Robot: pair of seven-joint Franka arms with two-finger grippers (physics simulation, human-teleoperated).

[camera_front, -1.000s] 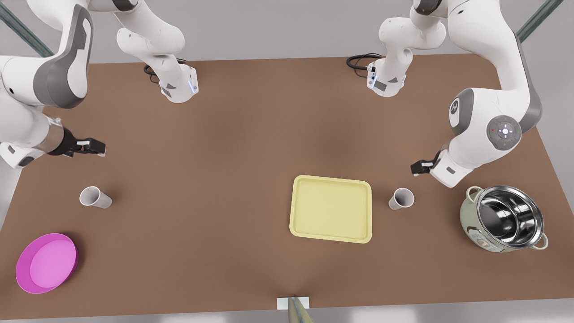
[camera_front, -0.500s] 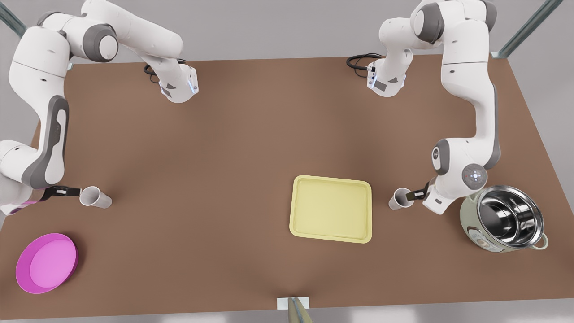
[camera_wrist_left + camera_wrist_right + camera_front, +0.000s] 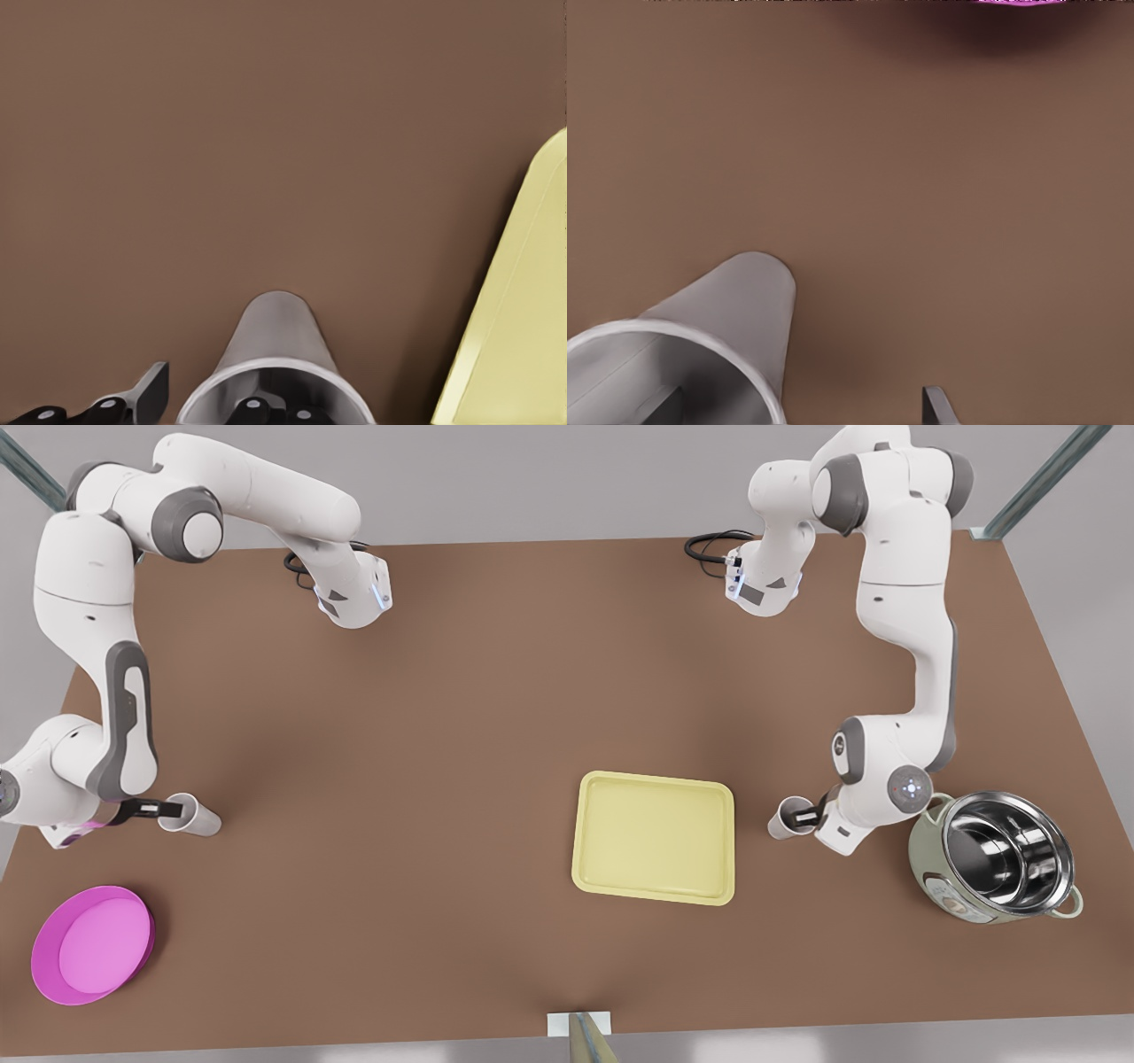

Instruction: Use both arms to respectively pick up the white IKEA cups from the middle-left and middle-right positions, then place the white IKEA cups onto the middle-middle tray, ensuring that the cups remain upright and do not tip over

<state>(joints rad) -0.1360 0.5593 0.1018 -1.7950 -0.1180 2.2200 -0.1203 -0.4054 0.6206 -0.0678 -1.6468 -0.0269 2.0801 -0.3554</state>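
Since a moment ago we are straddling each small white tapered cup's rim: left gripper (image 3: 802,815) by the pale yellow tray (image 3: 654,838), right gripper (image 3: 168,810) opposite, both spread; an off-centre squeeze risks tipping cups (image 3: 788,817) (image 3: 189,816).

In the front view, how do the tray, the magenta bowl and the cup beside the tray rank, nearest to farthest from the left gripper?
1. cup: at the left gripper, one finger inside it.
2. tray: beside that cup.
3. magenta bowl: far corner, front view's left.
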